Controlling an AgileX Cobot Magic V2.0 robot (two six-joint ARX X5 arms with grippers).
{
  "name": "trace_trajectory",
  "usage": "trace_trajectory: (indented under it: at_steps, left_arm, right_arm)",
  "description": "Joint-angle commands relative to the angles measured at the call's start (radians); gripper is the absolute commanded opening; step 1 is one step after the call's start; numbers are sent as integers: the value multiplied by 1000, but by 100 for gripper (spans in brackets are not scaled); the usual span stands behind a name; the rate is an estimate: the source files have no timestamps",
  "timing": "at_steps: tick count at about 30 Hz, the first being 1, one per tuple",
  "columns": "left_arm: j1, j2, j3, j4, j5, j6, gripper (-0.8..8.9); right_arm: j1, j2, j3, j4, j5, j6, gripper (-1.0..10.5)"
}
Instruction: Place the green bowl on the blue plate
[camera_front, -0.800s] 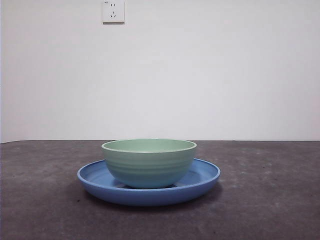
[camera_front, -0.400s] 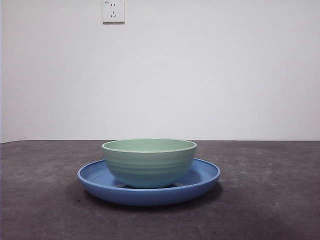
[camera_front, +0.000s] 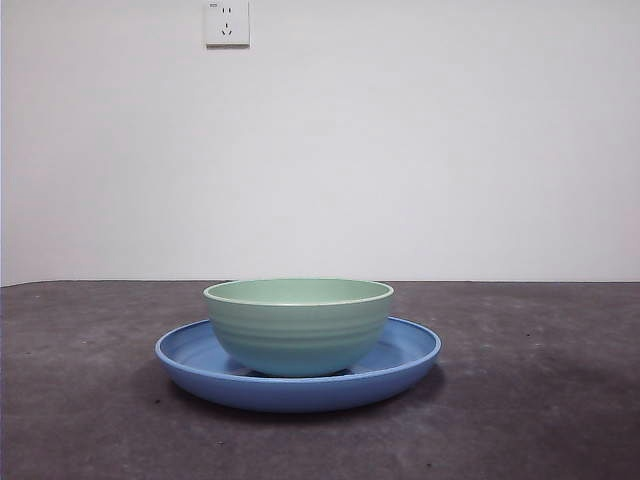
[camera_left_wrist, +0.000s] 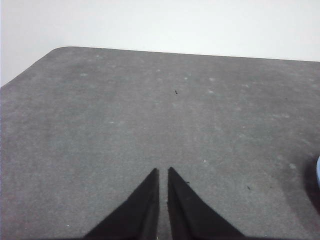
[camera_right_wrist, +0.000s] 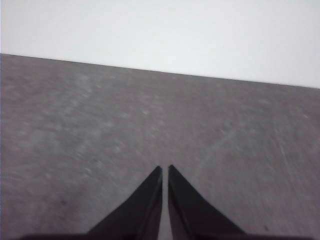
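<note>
The green bowl (camera_front: 298, 325) stands upright in the middle of the blue plate (camera_front: 190, 358) on the dark grey table, in the front view. Neither gripper shows in the front view. My left gripper (camera_left_wrist: 163, 172) is shut and empty over bare table; a sliver of the blue plate (camera_left_wrist: 318, 170) shows at the edge of its view. My right gripper (camera_right_wrist: 165, 170) is shut and empty over bare table, with neither bowl nor plate in its view.
A white wall stands behind the table, with a wall socket (camera_front: 226, 22) high up. The table's rounded corner (camera_left_wrist: 55, 50) shows in the left wrist view.
</note>
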Motion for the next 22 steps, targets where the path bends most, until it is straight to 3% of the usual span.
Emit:
trace_trajectory:
  at_steps: [1, 6, 22]
  left_arm:
    - [-2, -1, -21, -5, -5, 17, 27]
    - [-2, -1, -21, -5, -5, 17, 27]
    - [-2, -1, -20, -5, -5, 16, 27]
  right_arm:
    - [16, 2, -18, 12, 55, 47, 18]
    - [40, 2, -54, 5, 114, 69, 18]
    - [40, 2, -117, 80, 108, 77, 18]
